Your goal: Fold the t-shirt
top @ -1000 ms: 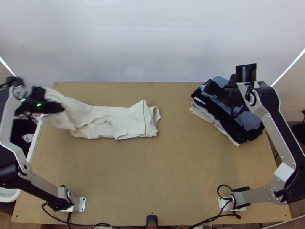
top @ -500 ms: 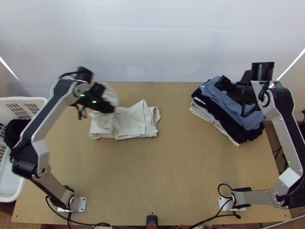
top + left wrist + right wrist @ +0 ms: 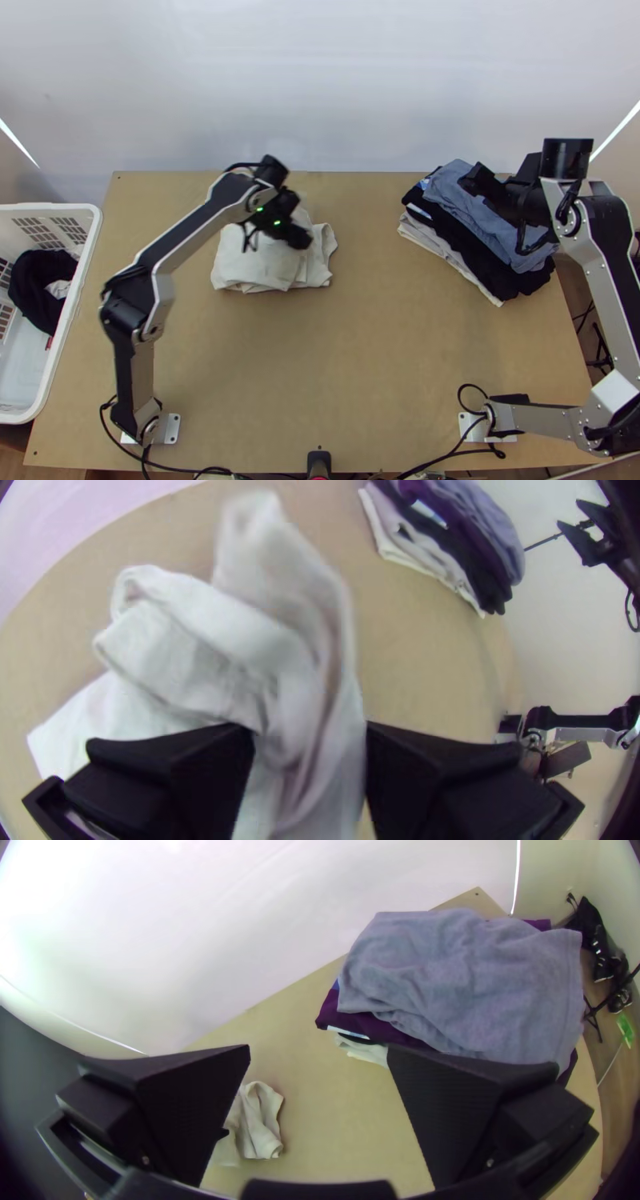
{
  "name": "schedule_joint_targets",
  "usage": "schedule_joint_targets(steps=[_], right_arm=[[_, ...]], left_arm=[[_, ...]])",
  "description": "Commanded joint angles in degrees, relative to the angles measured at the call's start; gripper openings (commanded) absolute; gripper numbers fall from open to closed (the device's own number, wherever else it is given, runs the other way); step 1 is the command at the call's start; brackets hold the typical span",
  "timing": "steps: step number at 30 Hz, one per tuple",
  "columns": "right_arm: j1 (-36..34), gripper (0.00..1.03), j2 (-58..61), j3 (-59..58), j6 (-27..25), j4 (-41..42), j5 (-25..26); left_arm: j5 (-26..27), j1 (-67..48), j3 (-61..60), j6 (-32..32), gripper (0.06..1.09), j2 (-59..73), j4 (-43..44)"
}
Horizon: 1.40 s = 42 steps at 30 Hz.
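Basket, one (image 3: 90, 224): white plastic, slotted walls, at the far left of the top view. Contents: a black garment (image 3: 34, 282), bunched, with a small pale piece of cloth (image 3: 58, 288) against it.

Counter, one (image 3: 360, 352): light wood, pale wall (image 3: 320, 88) behind its far edge.

Left arm (image 3: 190, 242): silver and black, base at the near left, reaching up and across to the t-shirt.

T-shirt, one (image 3: 256, 264): off-white, left of the middle of the counter, toward its far side; folded over itself in several layers, edges uneven, a looser part lying out at the right. In the left wrist view a rumpled fold rises from it.

Left gripper (image 3: 299, 220): over the right part of the t-shirt; its two fingers (image 3: 167, 773) stand apart, cloth between them.

Black device, one (image 3: 318, 462): upright at the middle of the near edge.

Pile of folded clothes, one (image 3: 480, 260): on the right side of the counter; pale layers below, dark ones between, a blue-grey garment (image 3: 456, 192) on top.

Right gripper (image 3: 474, 181): above the pile, fingers (image 3: 460, 1107) wide apart, nothing between them.

Right arm (image 3: 600, 264): base at the near right.
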Motion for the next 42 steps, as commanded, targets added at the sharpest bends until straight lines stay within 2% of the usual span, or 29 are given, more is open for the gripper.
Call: schedule_joint_targets(steps=[1, 3, 5, 8, 11, 17, 21, 25, 30, 34, 42], right_arm=[[3.29, 0.98, -1.26, -3.25, 0.06, 0.1, 0.04], [7.07, 0.98, -1.69, -5.63, -0.2, 0.8, 0.04], [9.97, 0.98, -1.52, -7.82, -0.82, 2.91, 0.04], [14.36, 0.98, -0.99, -11.87, -0.47, 7.92, 0.04], [19.9, 0.98, 1.82, -15.56, 2.34, 12.41, -0.05], [24.47, 0.98, 13.16, -17.14, 2.61, 21.72, -6.11], [29.13, 0.98, 20.37, -14.77, 1.73, 25.5, -5.85], [32.91, 0.98, 25.73, -10.2, 1.91, 26.38, -0.22], [34.23, 0.98, 30.47, -7.12, 2.26, 26.38, 3.38], [32.73, 0.98, 32.32, -7.12, 1.03, 26.38, 6.02], [28.34, 0.98, 36.27, -7.12, 0.41, 28.58, 5.4]], left_arm=[[1.55, -3.77, 16.89, -11.77, 1.04, 4.93, 4.43], [1.81, -3.68, 18.2, -15.82, 1.04, 2.47, 10.41], [1.81, -3.24, 18.2, -16.43, 1.04, 0.36, 11.9], [1.81, -0.69, 16.53, -15.47, 1.04, -2.19, 8.47], [1.81, 3.97, 12.4, -11.69, 1.04, -5.53, 3.11], [3.22, 11.53, 5.11, -9.58, 1.04, -13.18, 2.15], [3.13, 13.72, 4.23, -9.66, 1.04, -14.94, 1.71], [3.13, 15.3, 4.32, -9.49, 1.04, -15.64, 1.62], [3.13, 16.27, 4.76, -9.58, 1.04, -15.9, 1.53], [3.04, 16.54, 5.46, -9.75, 1.04, -16.08, 1.27], [3.04, 18.47, 6.69, -9.58, 1.04, -16.17, -0.23]])
